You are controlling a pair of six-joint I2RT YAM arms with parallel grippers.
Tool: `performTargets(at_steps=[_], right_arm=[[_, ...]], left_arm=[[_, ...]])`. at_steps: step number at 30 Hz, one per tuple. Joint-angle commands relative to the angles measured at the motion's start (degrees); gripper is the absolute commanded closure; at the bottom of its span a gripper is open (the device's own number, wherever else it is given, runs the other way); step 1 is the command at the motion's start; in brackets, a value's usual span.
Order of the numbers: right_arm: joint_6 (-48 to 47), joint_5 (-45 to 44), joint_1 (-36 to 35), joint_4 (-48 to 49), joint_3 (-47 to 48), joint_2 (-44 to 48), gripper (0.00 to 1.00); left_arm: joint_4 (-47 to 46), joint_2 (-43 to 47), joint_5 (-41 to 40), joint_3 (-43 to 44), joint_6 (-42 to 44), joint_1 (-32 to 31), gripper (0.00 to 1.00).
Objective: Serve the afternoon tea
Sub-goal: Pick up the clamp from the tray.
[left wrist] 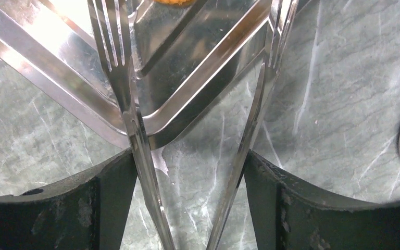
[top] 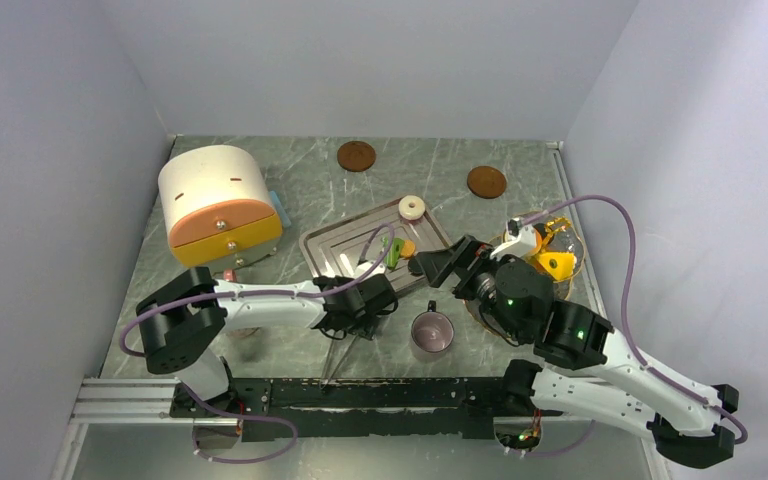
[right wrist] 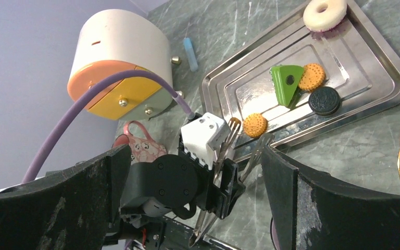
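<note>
Tool on the left (left wrist: 190, 172), jaws wide but pressing both arms of the fork-tipped tongs (left wrist: 135, 130), should close slowly once the tines straddle the orange biscuit (right wrist: 254, 125) just ahead in the steel tray (right wrist: 390, 78); right tool (top: 438, 262) gapes empty.

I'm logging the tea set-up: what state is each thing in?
tongs: gripped, tips apart
left gripper: jaws wide on tongs
right gripper: jaws open, empty
mug: upright, not held
drawers: both shut
tray: flat, holding treats
</note>
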State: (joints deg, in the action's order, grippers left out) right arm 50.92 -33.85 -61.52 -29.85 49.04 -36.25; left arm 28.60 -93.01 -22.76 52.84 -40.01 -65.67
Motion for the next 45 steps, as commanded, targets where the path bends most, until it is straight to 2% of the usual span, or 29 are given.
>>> performTargets(at_steps=[1, 2, 5, 8, 22, 27, 32, 37, 45], right_arm=[[-0.08, -0.4, -0.18, 1.24, -0.71, 0.85, 0.0], [-0.07, -0.29, -0.23, 1.27, -0.7, 0.91, 0.0], [-0.12, -0.3, -0.19, 1.66, -0.91, 1.09, 0.0], [-0.11, -0.03, -0.18, 1.99, -0.95, 1.05, 0.01], [0.1, 0.69, -0.21, 2.45, -0.96, 0.85, 0.01], [0.24, 0.66, -0.18, 2.34, -0.96, 1.11, 0.01], [0.06, 0.58, -0.18, 2.16, -0.83, 1.45, 0.01], [0.06, 0.72, -0.18, 2.38, -0.86, 1.39, 0.02], [0.21, 1.31, -0.18, 3.0, -1.02, 0.93, 0.02]], left_arm=[[2.82, 2.22, -1.43, 1.53, -0.64, -1.44, 0.24], [2.97, 2.48, -1.41, 1.64, -0.5, -1.54, 0.23], [2.6, 3.03, -0.98, 0.87, -0.6, -1.87, 0.11], [3.56, 2.99, -1.57, 0.26, -1.78, -2.2, 0.07], [2.35, 2.94, -2.09, -2.95, -4.77, -3.27, 0.07], [2.23, 2.15, -2.77, -2.66, -4.19, -3.79, 0.13], [2.76, 3.54, -2.63, -3.29, -3.13, -4.54, 0.05], [1.81, 6.89, -1.75, -5.5, -3.06, -4.56, 0.06], [0.75, 4.63, -2.14, -5.03, -2.02, -4.56, 0.07]])
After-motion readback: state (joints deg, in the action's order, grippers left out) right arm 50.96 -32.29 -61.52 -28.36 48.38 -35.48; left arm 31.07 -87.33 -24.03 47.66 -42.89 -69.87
